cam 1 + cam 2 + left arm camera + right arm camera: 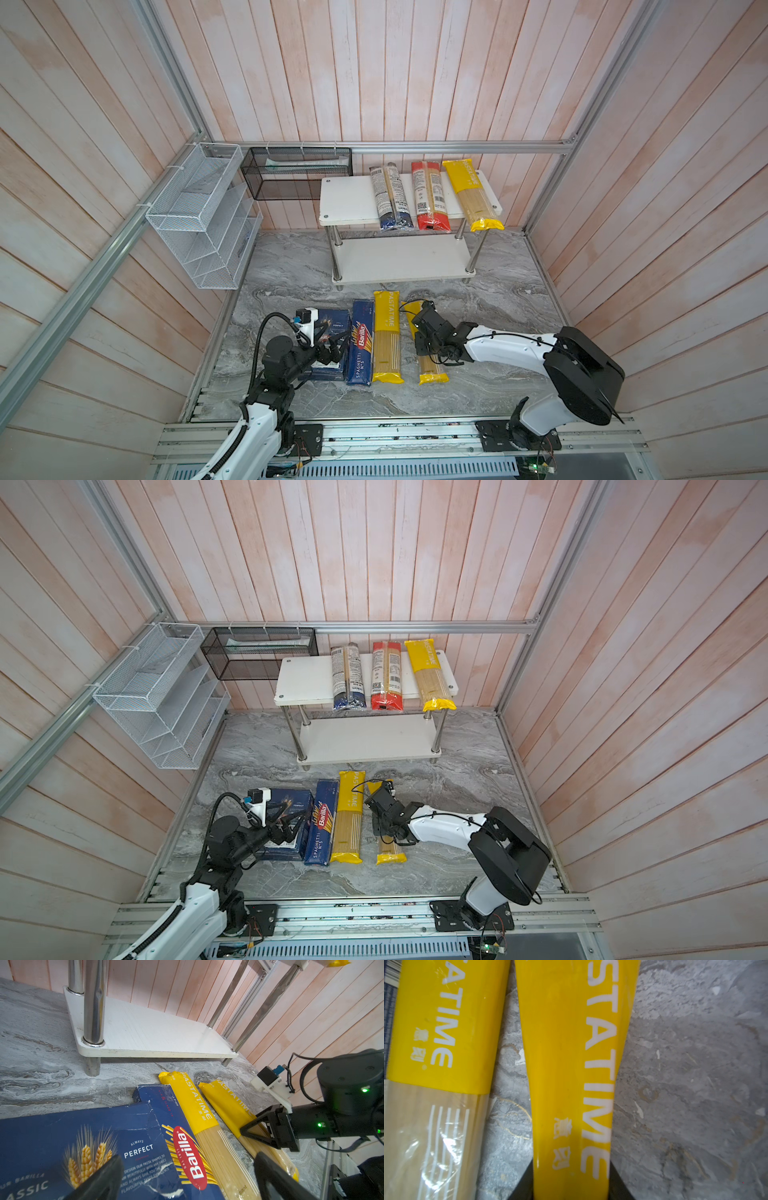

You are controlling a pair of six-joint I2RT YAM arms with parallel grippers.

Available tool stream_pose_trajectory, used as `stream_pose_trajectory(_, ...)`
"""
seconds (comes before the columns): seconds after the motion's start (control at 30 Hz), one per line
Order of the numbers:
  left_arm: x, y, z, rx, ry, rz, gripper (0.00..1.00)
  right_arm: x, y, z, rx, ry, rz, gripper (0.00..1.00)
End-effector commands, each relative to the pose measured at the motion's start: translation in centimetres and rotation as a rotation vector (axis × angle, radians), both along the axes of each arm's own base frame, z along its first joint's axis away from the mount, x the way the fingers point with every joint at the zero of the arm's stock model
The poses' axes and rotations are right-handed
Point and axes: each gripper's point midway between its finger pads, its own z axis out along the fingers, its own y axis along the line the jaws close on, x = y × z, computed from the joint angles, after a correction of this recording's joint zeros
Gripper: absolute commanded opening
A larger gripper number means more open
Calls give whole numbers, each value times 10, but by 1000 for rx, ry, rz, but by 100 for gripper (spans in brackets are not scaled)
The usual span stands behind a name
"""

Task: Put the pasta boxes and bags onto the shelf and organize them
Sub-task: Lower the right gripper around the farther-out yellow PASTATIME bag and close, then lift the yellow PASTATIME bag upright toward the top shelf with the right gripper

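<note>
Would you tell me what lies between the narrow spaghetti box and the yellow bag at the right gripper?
Another yellow bag, beside the box, apart from the gripped bag; both top views show it.

The right tool (571,1161) straddles a long yellow plastic spaghetti bag (432,371) lying on the grey marbled table (498,299), 1 jaw against each side. Left of this tool, apart from that bag, lies a 2nd yellow plastic spaghetti bag (386,336). Against its left side lies the narrow dark blue cardboard spaghetti box (360,343), then the wide dark blue cardboard box (332,321), under the left tool (189,1158).

Ahead of both tools stands the low white 2-board shelf (349,199). On its upper board, ahead of the right tool, 3 bags lie side by side, near ends overhanging: dark blue and clear plastic bag (392,197), red plastic bag (430,195), 3rd yellow plastic bag (473,195), left to right.
</note>
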Motion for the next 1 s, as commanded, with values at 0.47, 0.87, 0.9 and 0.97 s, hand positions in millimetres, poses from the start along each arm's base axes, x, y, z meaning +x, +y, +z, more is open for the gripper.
stream_pose_trajectory(0.47,1,-1,8,7,-39,-6,100,15,33,97,224,-166,82,8)
stream_pose_trajectory(0.87,1,0,9,6,-43,-4,100,23,65,186,389,-300,194,3)
stream_pose_trajectory(0.9,1,-1,8,5,-41,-5,100,22,67,191,400,-304,204,2)
stream_pose_trajectory(0.97,1,-1,8,6,-41,-5,100,23,71,203,422,-317,220,2)
